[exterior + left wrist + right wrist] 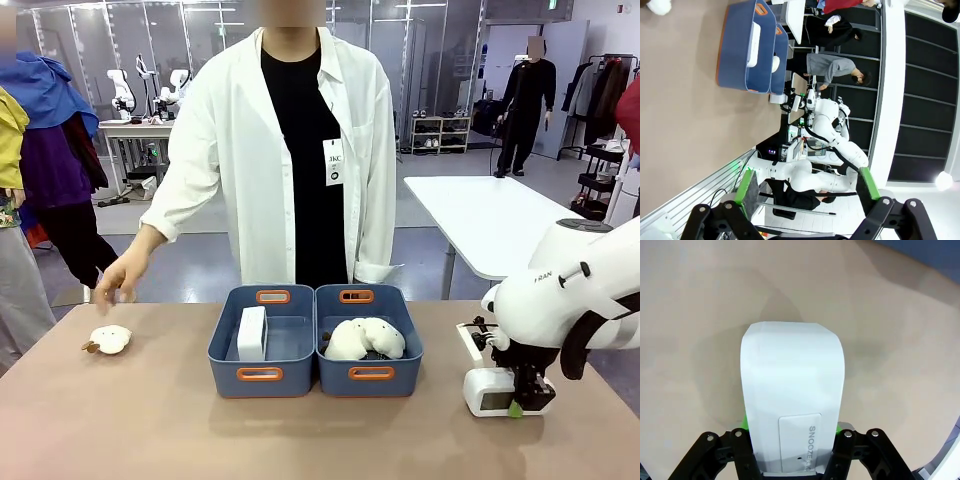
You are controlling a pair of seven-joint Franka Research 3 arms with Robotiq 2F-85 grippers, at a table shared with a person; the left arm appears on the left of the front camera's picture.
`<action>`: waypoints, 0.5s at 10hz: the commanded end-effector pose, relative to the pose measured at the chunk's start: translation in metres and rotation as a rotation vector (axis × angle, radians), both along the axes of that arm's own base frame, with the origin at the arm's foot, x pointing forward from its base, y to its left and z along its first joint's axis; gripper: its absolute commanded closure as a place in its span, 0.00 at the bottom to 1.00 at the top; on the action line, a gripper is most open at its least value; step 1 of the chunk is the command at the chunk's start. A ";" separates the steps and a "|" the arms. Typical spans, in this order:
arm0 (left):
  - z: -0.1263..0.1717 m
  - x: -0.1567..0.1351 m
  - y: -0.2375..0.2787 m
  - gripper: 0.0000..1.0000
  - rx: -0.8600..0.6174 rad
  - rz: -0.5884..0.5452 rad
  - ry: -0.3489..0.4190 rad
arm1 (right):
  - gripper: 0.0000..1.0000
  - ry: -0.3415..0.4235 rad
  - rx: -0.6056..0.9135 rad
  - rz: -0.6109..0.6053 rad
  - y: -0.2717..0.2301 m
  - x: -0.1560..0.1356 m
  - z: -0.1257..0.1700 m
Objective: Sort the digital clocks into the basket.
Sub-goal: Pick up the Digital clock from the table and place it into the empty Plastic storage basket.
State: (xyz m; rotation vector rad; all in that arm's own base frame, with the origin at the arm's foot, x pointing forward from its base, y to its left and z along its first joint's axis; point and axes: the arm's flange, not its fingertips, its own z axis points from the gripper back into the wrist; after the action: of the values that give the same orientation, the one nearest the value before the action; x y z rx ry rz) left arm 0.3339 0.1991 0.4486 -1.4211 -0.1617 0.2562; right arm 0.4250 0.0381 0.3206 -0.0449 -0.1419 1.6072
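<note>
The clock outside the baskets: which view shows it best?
The right wrist view: the clock is close, its snooze label readable. The front view shows it small, face forward. The left wrist view is too distant to tell.

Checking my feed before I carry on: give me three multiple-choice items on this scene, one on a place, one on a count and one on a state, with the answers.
1. Where is the digital clock that is already put away?
A. In the left basket
B. In the right basket
C. Loose on the tabletop

2. How many plush toys lie loose on the table?
A. None
B. One
C. Three

3. What is the right gripper doing?
A. Open above a basket
B. Shut on the second clock
C. Shut on a plush toy

Answers:
1 A: the clock stands on edge inside the left blue bin.
2 B: a single plush toy lies near the person's hand.
3 B: the right wrist view shows the green pads clamped on the white clock's sides.
</note>
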 end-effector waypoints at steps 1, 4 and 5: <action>0.000 -0.005 0.001 0.00 0.010 -0.011 -0.003 | 0.80 0.006 -0.019 -0.028 0.000 -0.017 0.019; 0.000 -0.005 0.001 0.00 0.010 -0.011 -0.003 | 0.93 -0.086 0.093 -0.127 -0.007 -0.019 0.139; 0.000 -0.005 0.001 0.00 0.010 -0.011 -0.003 | 0.93 -0.100 0.096 -0.139 0.010 -0.015 0.165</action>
State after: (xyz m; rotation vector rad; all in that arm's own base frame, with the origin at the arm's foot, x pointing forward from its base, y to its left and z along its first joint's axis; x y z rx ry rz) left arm 0.3338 0.1992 0.4486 -1.4211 -0.1618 0.2566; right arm 0.4053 0.0302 0.4630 -0.0632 -0.2710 1.4954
